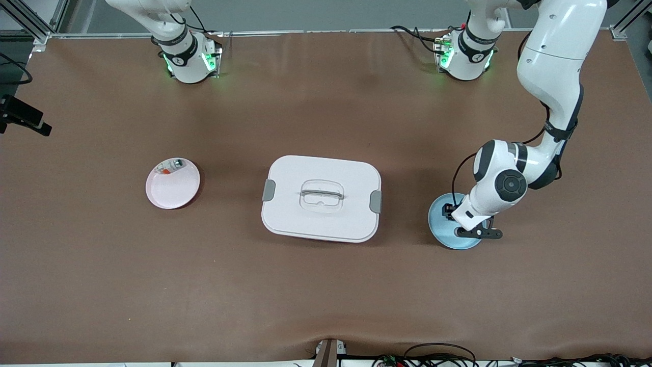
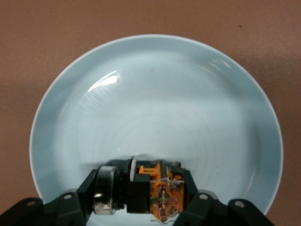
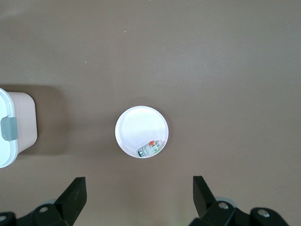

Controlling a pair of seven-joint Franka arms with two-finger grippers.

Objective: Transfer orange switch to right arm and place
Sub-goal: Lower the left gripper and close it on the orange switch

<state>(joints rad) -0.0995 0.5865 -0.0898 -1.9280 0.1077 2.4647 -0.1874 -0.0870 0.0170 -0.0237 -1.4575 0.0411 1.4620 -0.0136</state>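
left gripper (image 2: 143,200) is down in the blue plate (image 1: 444,239), jaws closed on the orange switch (image 2: 157,190). lidded box (image 1: 321,198) at table centre. pink plate (image 1: 175,193) holds a whitish part (image 1: 170,167). right gripper (image 3: 139,194) waits high above it, jaws wide open, empty.
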